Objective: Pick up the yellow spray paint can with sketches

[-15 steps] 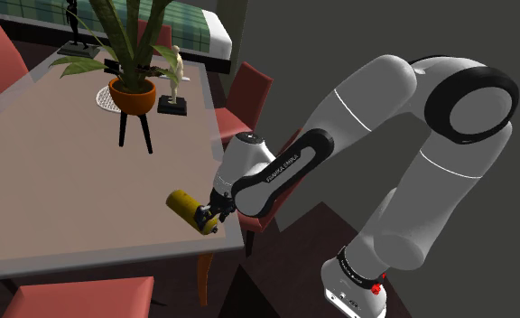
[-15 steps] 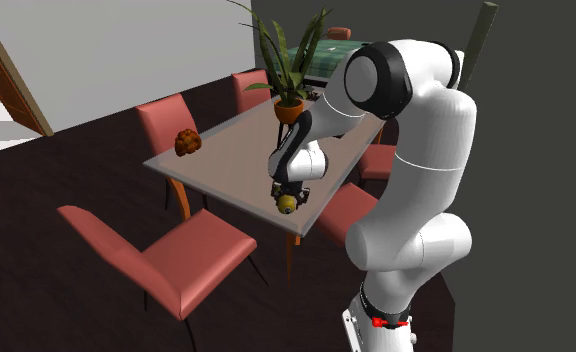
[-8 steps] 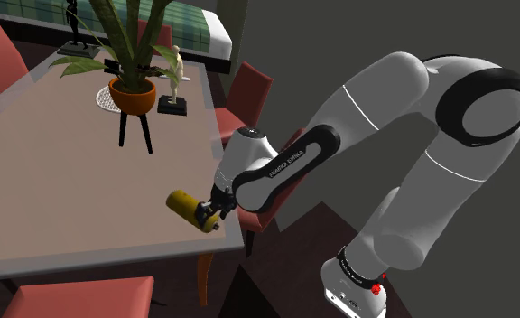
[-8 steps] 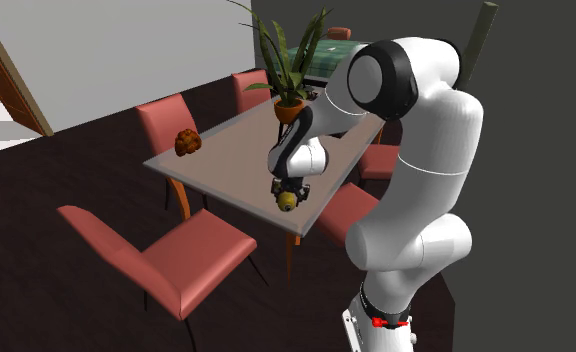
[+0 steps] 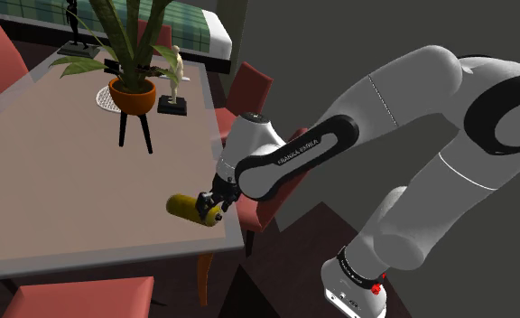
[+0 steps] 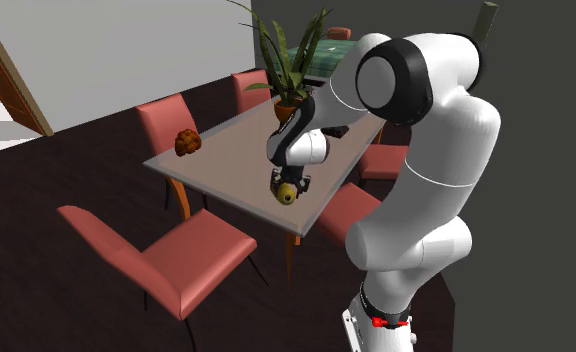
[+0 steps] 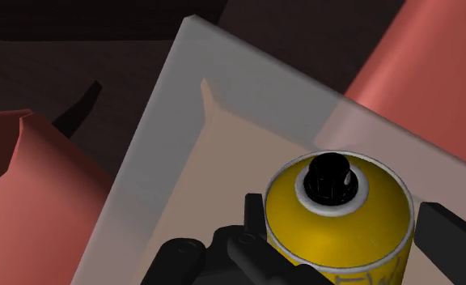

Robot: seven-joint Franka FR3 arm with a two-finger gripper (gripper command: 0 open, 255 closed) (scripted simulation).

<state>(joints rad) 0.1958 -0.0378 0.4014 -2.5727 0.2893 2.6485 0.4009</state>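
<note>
Gripper (image 5: 212,209) clasps the can (image 5: 183,206) between both fingers, its long axis roughly level, running toward the shoulder view's left above the table (image 5: 60,181).

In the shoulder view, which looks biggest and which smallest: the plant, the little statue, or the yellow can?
1. Biggest by far: the plant.
2. The statue and the yellow can look about alike. The can is nearer the camera, so I can't rank those two.
</note>
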